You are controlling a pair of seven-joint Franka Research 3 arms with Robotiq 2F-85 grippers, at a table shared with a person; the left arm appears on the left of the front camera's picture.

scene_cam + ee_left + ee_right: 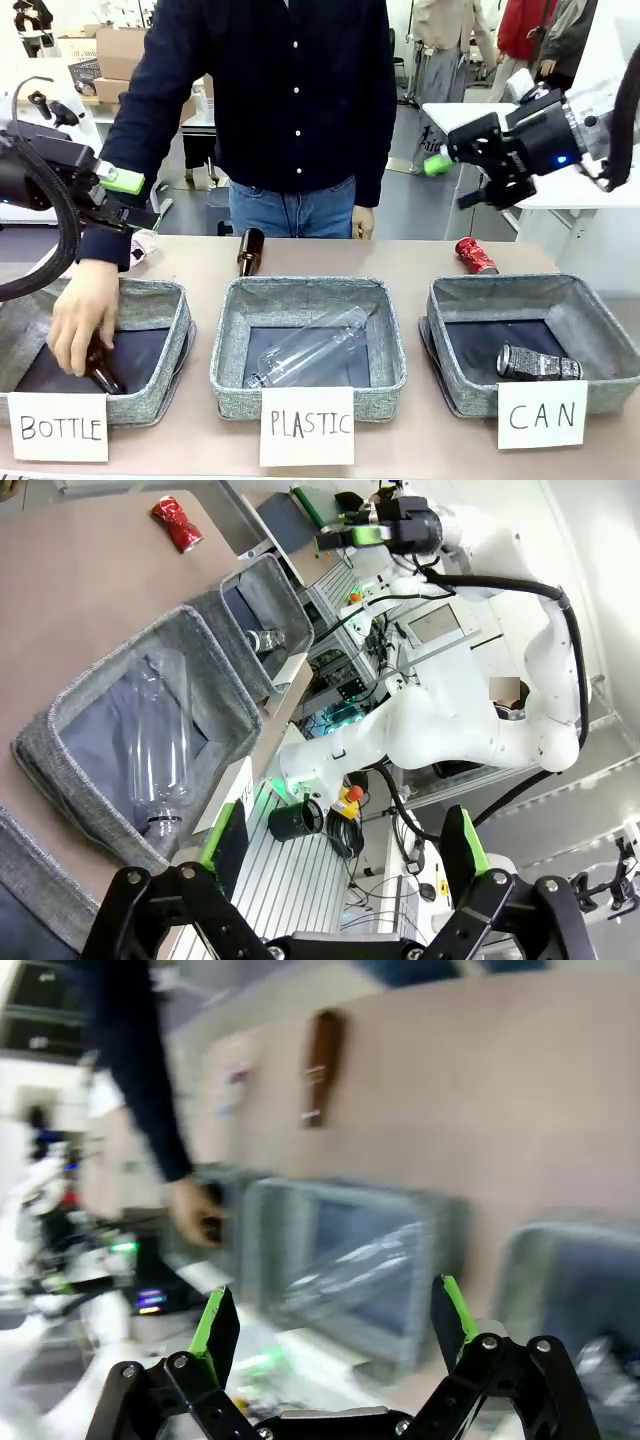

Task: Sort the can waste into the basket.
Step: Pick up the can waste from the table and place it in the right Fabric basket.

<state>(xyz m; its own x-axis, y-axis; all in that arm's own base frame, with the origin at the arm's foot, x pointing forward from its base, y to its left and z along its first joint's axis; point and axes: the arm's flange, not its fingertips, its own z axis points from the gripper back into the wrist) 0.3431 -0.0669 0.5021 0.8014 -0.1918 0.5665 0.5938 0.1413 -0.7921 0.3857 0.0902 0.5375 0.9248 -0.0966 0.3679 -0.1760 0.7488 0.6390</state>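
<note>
Tan counter [400, 262] carries three grey fabric baskets in a row. CAN basket [600, 335], at the robot's right, holds the silver can [538, 364] lying on its dark floor. Left end effector [128, 198] is raised above the BOTTLE basket [150, 300], fingers apart, nothing held. Right end effector [452, 182] is raised behind the CAN basket, fingers apart, nothing held. A person's hand [85, 315] is inside the BOTTLE basket, apparently on a brown bottle [100, 372]. Red can [476, 255] lies on the counter just behind the CAN basket, outside it.

1 can [538, 364] in R basket [465, 390], 2nd can [476, 255] on table [400, 258] behind it; plastic bottle [310, 350] in mid basket [235, 385]
</note>
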